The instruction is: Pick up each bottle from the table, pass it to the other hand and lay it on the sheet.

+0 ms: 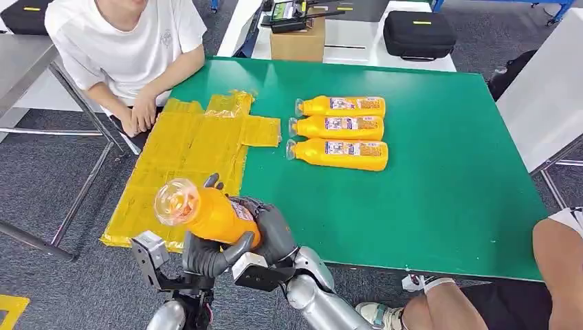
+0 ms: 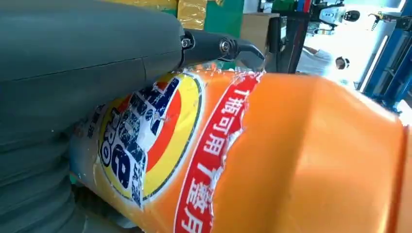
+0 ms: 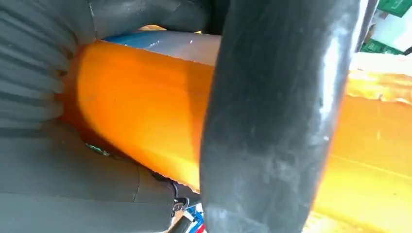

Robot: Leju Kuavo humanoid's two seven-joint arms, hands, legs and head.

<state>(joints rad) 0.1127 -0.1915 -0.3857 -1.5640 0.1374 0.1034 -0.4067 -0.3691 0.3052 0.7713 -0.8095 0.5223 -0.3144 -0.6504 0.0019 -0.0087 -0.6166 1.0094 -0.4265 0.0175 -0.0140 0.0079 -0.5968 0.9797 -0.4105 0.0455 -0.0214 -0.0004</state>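
Both the left robot hand (image 1: 206,258) and right robot hand (image 1: 271,230) grip the orange plastic bottle (image 1: 210,213); release one only once the other's grasp is secure, above the yellow sheet (image 1: 182,155).

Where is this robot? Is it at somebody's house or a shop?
Probably neither: it looks like a robot test room. A green table stands on grey carpet, three orange bottles lie lined up for practice, people sit watching, and black equipment cases rest on a table behind.

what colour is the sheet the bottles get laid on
Yellow, a crinkled plastic sheet on the green table; the head view shows it best.
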